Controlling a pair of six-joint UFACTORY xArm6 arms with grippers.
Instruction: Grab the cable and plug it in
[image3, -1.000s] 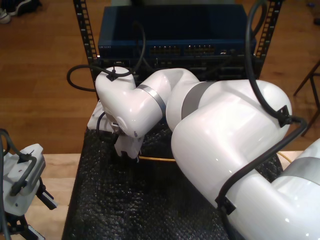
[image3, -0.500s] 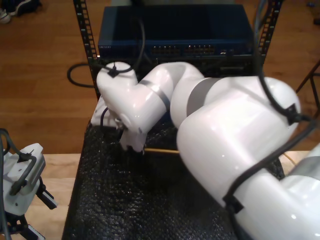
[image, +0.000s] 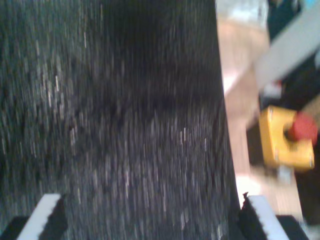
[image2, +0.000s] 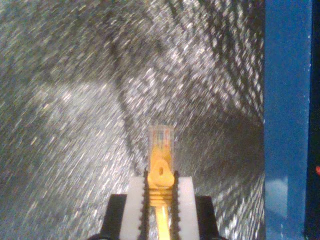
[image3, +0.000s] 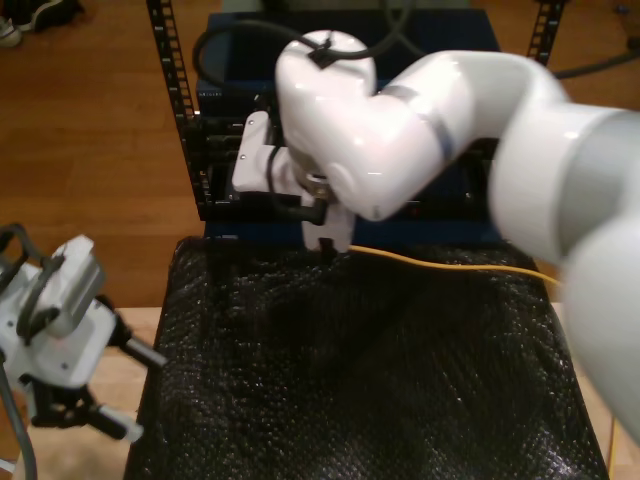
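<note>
My second gripper (image2: 161, 200) clamps the cable (image2: 161, 167) just behind its clear plug, the white jaws pressed to both sides of the yellow boot and the plug tip sticking out ahead over the black mat (image2: 65, 125). A blue panel (image2: 287, 120) stands close beside it in that wrist view.

In the exterior view this second gripper (image3: 326, 238) now sits at upper centre of the frame, at the mat's far edge and right in front of the rack (image3: 190, 130). Half a second ago it was lower and further to the exterior view's left, down on the mat. The big white arm (image3: 450, 110) has swung up and away: it filled the lower right of the frame before, and now it arches across the top right, leaving much more of the mat (image3: 330, 390) uncovered. The cable (image3: 450, 263) trails from the jaws as a thin yellow line toward the exterior view's right edge, longer in sight than before.

My first gripper (image3: 140, 390) is at the exterior view's lower left, beside the mat, over the pale bench (image3: 125, 335); it has shifted a little up and right. Its wrist view, blurred, shows my first gripper (image: 150, 220) with jaws spread wide and nothing between them, over the mat (image: 125, 125), with a yellow box (image: 282, 140) bearing a red button nearby.
</note>
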